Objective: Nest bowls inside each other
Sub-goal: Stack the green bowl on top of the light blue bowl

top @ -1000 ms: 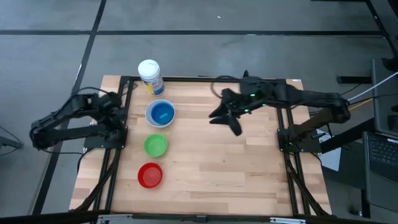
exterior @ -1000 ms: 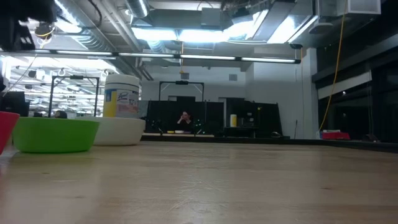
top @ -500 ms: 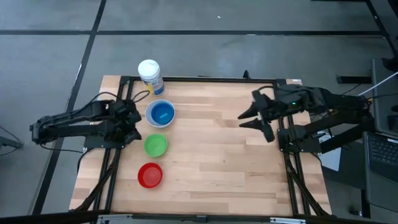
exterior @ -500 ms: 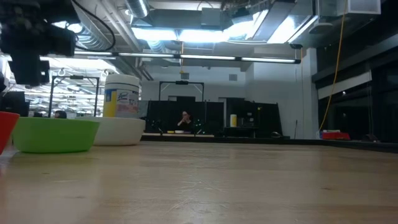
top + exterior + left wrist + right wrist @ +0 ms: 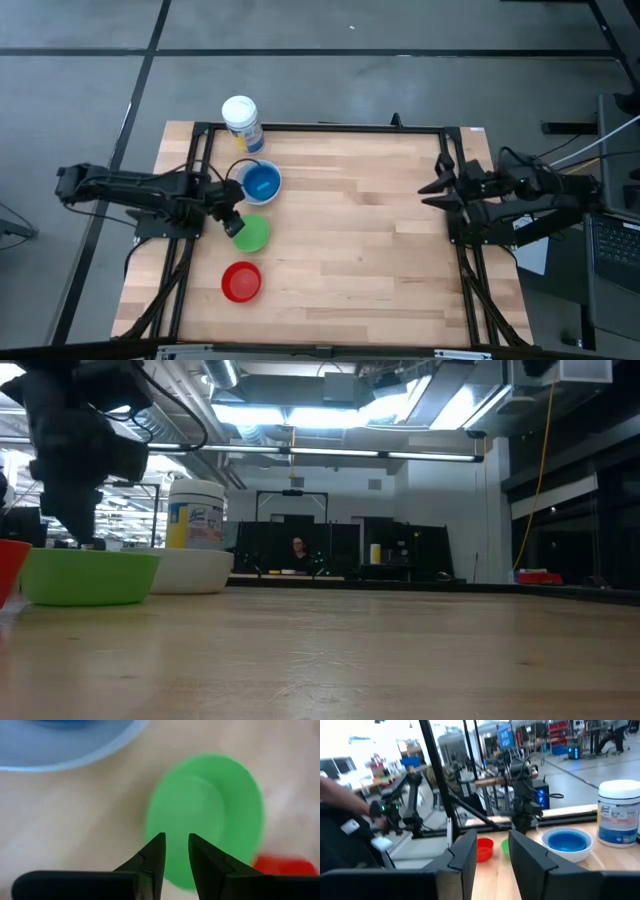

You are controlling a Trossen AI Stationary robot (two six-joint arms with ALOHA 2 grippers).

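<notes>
Now green bowl [image 5: 250, 235] upright, mouth up, left tool [image 5: 229, 222] slightly open above its rim.

Wooden table [image 5: 360, 260] — bowls [image 5: 246, 234], canister [image 5: 242, 122] on it.
</notes>
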